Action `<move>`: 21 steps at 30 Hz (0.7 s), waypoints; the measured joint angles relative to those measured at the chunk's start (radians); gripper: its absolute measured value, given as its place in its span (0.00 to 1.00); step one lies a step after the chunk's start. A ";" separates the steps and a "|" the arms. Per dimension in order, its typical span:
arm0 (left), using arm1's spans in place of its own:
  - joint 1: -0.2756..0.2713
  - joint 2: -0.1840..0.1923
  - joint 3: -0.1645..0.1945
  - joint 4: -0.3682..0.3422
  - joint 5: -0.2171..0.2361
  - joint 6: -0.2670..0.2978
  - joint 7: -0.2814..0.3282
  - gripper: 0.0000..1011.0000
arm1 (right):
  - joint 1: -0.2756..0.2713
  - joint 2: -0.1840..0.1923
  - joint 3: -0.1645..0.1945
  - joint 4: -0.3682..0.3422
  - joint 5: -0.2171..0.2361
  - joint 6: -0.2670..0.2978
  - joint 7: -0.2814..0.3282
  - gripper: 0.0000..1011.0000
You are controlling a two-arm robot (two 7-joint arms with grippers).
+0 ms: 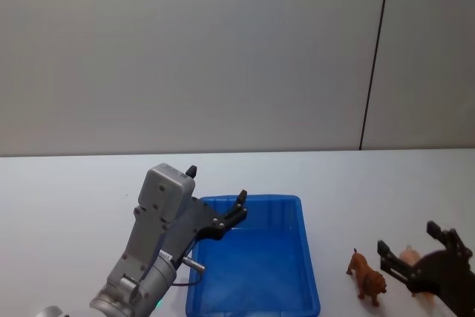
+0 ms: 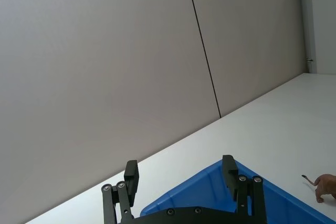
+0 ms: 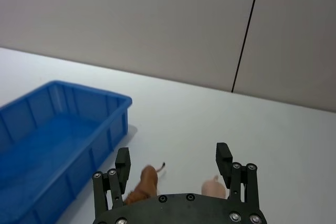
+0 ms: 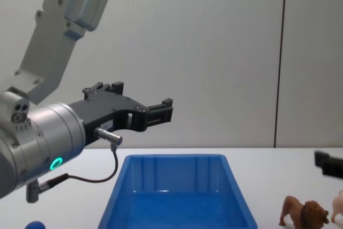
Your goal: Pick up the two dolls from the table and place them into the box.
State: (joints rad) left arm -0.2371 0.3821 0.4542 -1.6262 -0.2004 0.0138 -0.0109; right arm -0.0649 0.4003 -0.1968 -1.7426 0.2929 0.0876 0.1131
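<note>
Near edge, right side. The right gripper (image 3: 173, 157) is hanging low over the two dolls, fingers spread wide and gripping nothing. Through its wrist camera I am looking nearly level between those fingers, with the lion (image 3: 147, 181) and the pig (image 3: 212, 186) low in view. Each is half hidden behind the gripper's black body, so I am not able to tell whether a finger is touching either one.

Both dolls are standing on the table (image 1: 74, 198) toward its near edge, just right of the box (image 1: 308, 257) and outside it. The lion is standing between the box and the pig. The head view is showing the pig mostly covered by the right gripper. The chest view is giving me the lion side-on, on all four legs, with the pig cut by that view's right edge and one black finger poking in above it.

Left of the dolls, the box is sitting mid-table.

The left gripper (image 2: 180, 167) is hovering over the box's far left corner, well above the rim, fingers wide apart and empty. Its wrist camera is catching that blue corner below the fingers, plus the lion's rump and tail cut off at the side.

A small blue rounded object (image 4: 35, 224) is peeking in at the chest view's lower left, too cropped to make out.

Beyond the table's far edge, a grey wall (image 1: 185, 50) with one dark vertical seam (image 1: 375, 57).
</note>
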 joint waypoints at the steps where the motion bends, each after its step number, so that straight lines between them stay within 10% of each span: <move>1: 0.000 0.000 0.000 0.000 0.000 0.000 0.000 0.99 | -0.003 0.003 0.001 0.002 0.000 0.003 0.001 0.99; 21: 0.000 0.000 0.000 0.000 0.000 0.000 0.000 0.99 | -0.004 0.032 0.033 0.093 0.021 0.058 -0.006 0.99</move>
State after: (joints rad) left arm -0.2371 0.3821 0.4542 -1.6262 -0.2004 0.0138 -0.0109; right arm -0.0687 0.4318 -0.1642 -1.6492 0.3138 0.1455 0.1072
